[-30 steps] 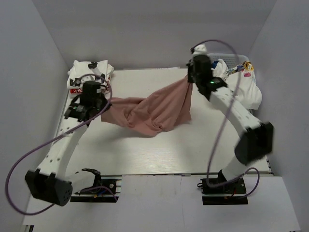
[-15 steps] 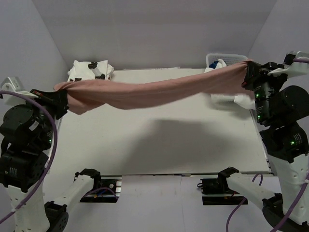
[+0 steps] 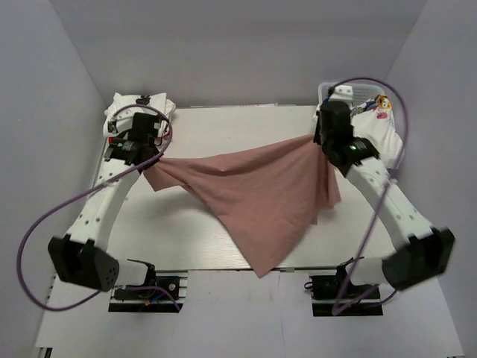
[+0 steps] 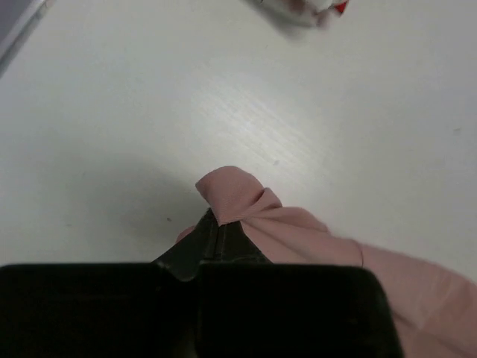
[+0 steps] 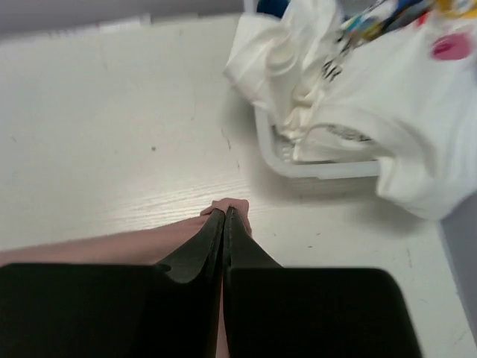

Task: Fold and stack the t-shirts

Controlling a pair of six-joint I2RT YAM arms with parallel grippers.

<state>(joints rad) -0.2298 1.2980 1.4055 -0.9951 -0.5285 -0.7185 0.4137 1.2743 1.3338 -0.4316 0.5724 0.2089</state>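
Observation:
A dusty-pink t-shirt (image 3: 257, 198) hangs spread between my two grippers over the table, its lower point reaching the near edge. My left gripper (image 3: 149, 154) is shut on its left corner; in the left wrist view the pink cloth (image 4: 238, 198) bunches out of the closed jaws. My right gripper (image 3: 322, 138) is shut on the right corner, and a pink fold (image 5: 231, 207) shows at the tips. White t-shirts (image 3: 376, 127) spill from the mesh basket (image 3: 350, 88) at the back right. A white tee pile (image 3: 138, 108) lies at the back left.
The white table (image 3: 186, 231) has grey walls on three sides. In the right wrist view the basket rim (image 5: 313, 168) lies just right of my gripper, with white tees (image 5: 387, 112) draped over it.
Both arms have come down from a high taut stretch. The pink shirt was pulled out long and now hangs lower and spread wide, its point draping to the near table edge.

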